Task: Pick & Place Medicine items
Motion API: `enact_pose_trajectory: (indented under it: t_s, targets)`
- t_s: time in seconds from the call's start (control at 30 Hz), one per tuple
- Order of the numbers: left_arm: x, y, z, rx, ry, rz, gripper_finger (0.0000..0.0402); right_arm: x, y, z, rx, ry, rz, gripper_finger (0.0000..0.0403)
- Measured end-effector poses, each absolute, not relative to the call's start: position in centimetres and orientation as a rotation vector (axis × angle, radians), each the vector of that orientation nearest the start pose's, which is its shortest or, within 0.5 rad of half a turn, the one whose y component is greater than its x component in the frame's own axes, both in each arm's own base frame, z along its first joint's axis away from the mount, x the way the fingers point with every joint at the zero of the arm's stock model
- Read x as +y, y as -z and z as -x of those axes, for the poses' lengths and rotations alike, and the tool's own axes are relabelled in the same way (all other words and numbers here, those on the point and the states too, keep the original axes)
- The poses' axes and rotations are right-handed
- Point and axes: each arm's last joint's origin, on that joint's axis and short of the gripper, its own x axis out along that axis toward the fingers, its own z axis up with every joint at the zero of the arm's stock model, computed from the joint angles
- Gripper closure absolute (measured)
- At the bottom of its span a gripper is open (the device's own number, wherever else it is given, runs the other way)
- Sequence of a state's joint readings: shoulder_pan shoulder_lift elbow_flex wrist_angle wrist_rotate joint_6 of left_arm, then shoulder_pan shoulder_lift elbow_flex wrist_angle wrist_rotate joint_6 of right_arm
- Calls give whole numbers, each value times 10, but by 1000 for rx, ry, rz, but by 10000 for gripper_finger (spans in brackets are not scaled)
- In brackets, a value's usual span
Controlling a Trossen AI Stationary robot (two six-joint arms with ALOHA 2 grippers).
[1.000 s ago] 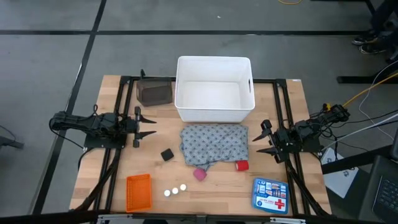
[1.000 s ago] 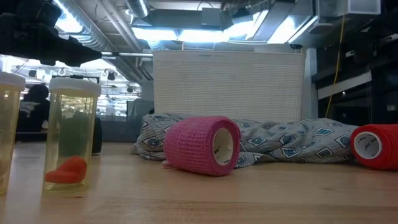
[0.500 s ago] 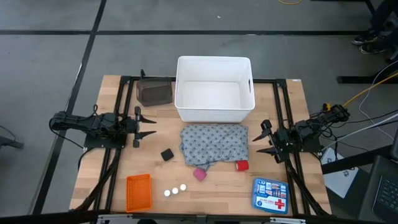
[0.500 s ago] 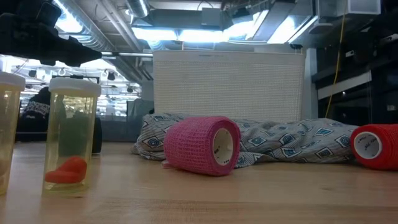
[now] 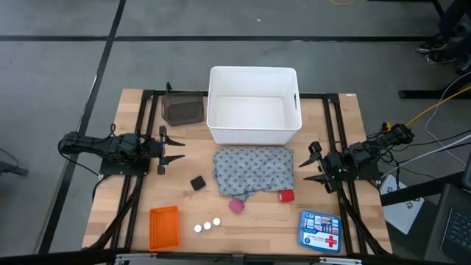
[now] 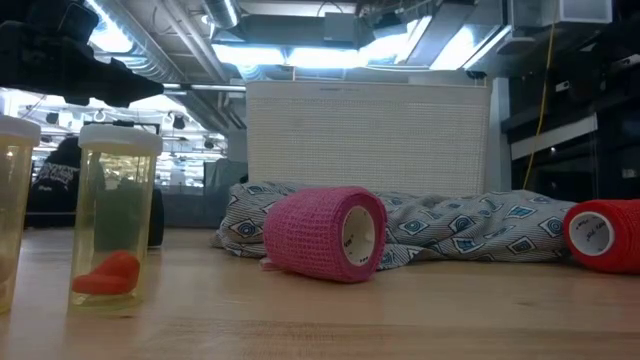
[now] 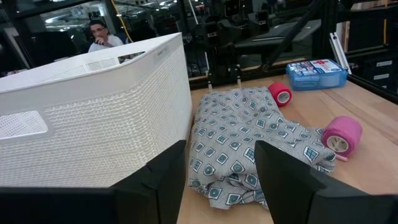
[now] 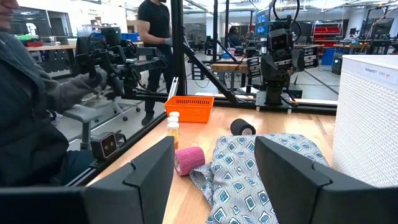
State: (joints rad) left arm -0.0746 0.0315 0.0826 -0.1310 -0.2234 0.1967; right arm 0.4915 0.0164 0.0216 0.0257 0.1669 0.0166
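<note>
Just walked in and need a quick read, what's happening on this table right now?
Nothing is being handled. The left tool and right tool hang open at either side of the table. The grey patterned cloth lies before the empty white bin, with pink roll, red roll and black roll around it.

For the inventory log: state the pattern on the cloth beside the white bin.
Grey cloth with small blue-and-white diamond squares; clearest in the left wrist view.

Overhead looking down, low table-level view, wrist views sharing cloth [image 5: 252, 171]
</note>
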Motion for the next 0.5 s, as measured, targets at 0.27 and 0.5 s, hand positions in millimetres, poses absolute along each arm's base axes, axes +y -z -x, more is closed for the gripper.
enact_pose_trajectory:
  t_s: [0.27, 0.5]
  targets:
    - [-1, -177, -94, 95, -140, -224, 215, 42, -172, -88, -27, -325, -26, 179]
    - [0, -177, -94, 115, -132, -505, 215, 42, -172, -88, -27, -325, -27, 179]
